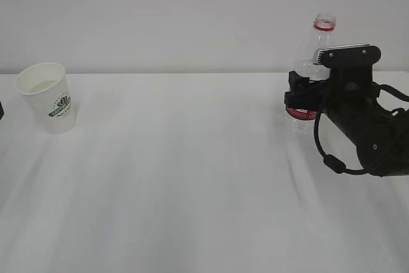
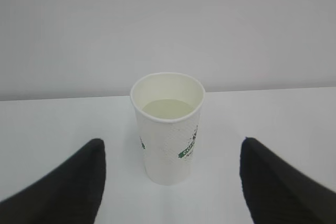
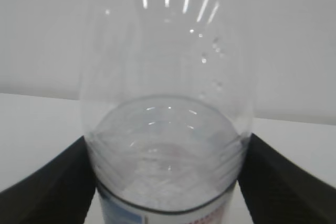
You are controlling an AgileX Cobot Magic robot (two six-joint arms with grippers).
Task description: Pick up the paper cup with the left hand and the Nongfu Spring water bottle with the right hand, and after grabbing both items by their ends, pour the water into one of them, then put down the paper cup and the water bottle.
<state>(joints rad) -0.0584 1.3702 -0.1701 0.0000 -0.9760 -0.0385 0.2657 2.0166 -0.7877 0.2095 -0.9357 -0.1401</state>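
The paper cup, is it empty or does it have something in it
Not empty. The left wrist view shows the cup standing upright with a pale liquid surface below its rim, partly filling it; what the liquid is cannot be told.

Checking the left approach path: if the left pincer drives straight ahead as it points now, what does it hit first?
Probably the paper cup: it stands upright, centred between the open left pincer fingers, nothing nearer in line. How far ahead is unclear.

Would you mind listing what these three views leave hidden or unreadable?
- Exterior view: the left hand is cut off by the left edge; only a dark sliver shows.
- Exterior view: the right hand and its arm cover the Nongfu Spring water bottle lower body and most of its label.
- All views: the paper cup logo text is too small to read.
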